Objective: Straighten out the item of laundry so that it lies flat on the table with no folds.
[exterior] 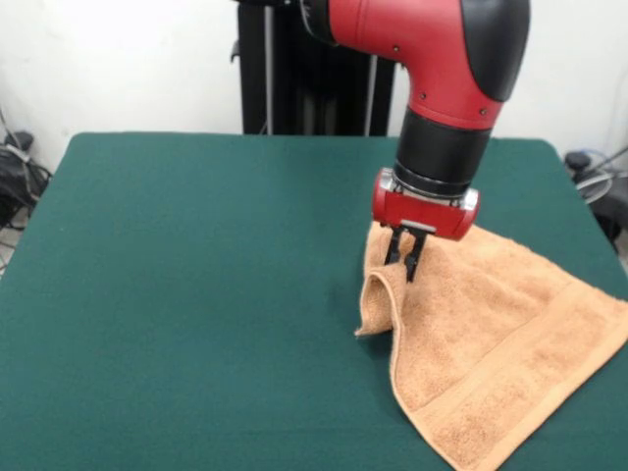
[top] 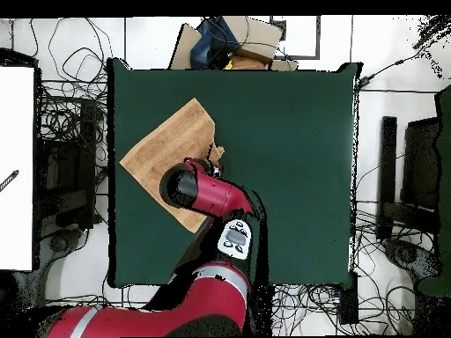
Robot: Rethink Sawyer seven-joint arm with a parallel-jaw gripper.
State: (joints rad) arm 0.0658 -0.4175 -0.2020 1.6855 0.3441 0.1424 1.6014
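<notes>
Plainly, the gripper [exterior: 407, 257] has its fingers pinched on a raised fold of the towel [exterior: 491, 343], lifting that edge off the table [exterior: 196, 294]; the rest of the towel lies spread on the green cloth beyond the gripper, one corner near the table's edge; a small flap curls beside the fingers
</notes>
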